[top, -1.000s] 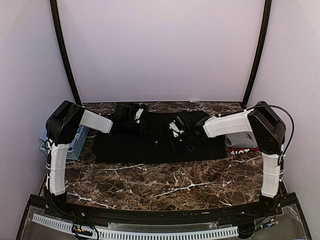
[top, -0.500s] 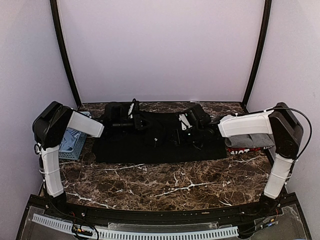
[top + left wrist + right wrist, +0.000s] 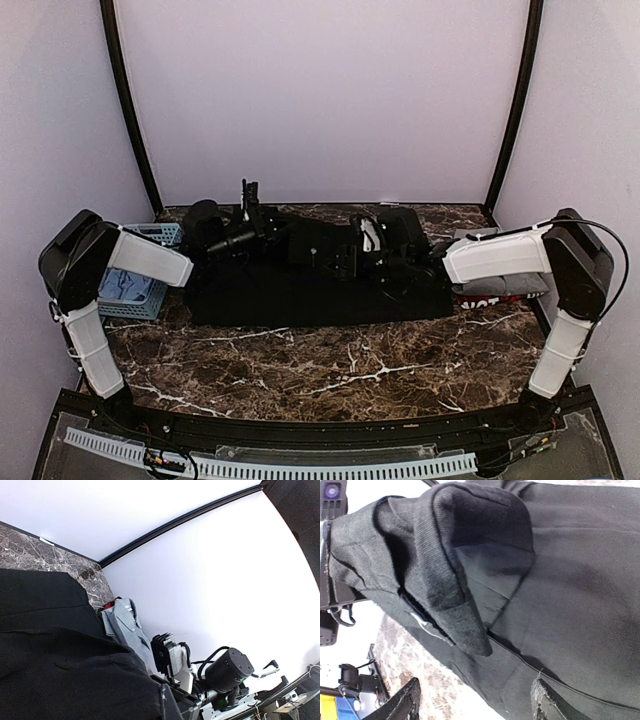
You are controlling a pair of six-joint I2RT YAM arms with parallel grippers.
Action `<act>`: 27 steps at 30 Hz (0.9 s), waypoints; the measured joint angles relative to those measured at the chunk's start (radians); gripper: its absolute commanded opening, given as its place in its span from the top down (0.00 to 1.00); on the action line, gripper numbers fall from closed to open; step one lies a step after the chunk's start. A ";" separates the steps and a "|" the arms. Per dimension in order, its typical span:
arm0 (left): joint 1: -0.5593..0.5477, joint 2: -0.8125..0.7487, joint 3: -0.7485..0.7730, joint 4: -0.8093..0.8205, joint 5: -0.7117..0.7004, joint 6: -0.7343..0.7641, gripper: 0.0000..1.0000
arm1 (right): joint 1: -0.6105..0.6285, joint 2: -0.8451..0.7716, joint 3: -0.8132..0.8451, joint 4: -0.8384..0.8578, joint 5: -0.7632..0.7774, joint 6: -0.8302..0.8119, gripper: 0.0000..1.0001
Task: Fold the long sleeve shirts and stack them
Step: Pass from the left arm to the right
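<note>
Both arms reach toward the far side, the left gripper [image 3: 248, 200] closed and roughly level, the right gripper [image 3: 472, 702] with fingers spread wide apart.

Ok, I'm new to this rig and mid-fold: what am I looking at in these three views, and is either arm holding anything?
These are two robot arms bolted to the table, each ending in a two-finger gripper. The overhead view looks down from behind them. The other two views come from a camera on each wrist. On the marble table a large black shirt lies spread out. A grey shirt and a red-edged shirt sit at its right end, and a light-blue basket at its left. The left gripper is shut and seems to pinch the black shirt near its far left corner, raised. The right gripper is open over a folded-over part of that shirt, holding nothing.
</note>
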 measured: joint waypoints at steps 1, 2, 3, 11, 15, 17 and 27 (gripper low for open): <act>-0.001 -0.002 -0.008 0.019 -0.005 -0.019 1.00 | 0.000 0.000 -0.005 0.018 -0.007 0.005 0.26; -0.002 -0.004 -0.016 0.035 -0.010 -0.036 1.00 | 0.000 0.000 -0.011 0.041 -0.015 0.009 0.26; -0.002 -0.004 -0.023 0.049 -0.015 -0.053 1.00 | 0.000 0.000 -0.016 0.061 -0.023 0.011 0.25; -0.015 -0.017 -0.055 0.111 -0.030 -0.137 1.00 | -0.002 0.039 -0.021 0.201 -0.101 0.014 0.24; -0.018 -0.035 -0.063 0.134 -0.034 -0.158 1.00 | -0.002 0.064 -0.015 0.215 -0.114 0.002 0.24; -0.019 -0.043 -0.066 0.140 -0.037 -0.165 1.00 | -0.002 0.069 -0.012 0.221 -0.121 -0.007 0.24; -0.029 -0.048 -0.087 0.175 -0.037 -0.198 1.00 | -0.004 0.076 0.002 0.295 -0.180 -0.064 0.28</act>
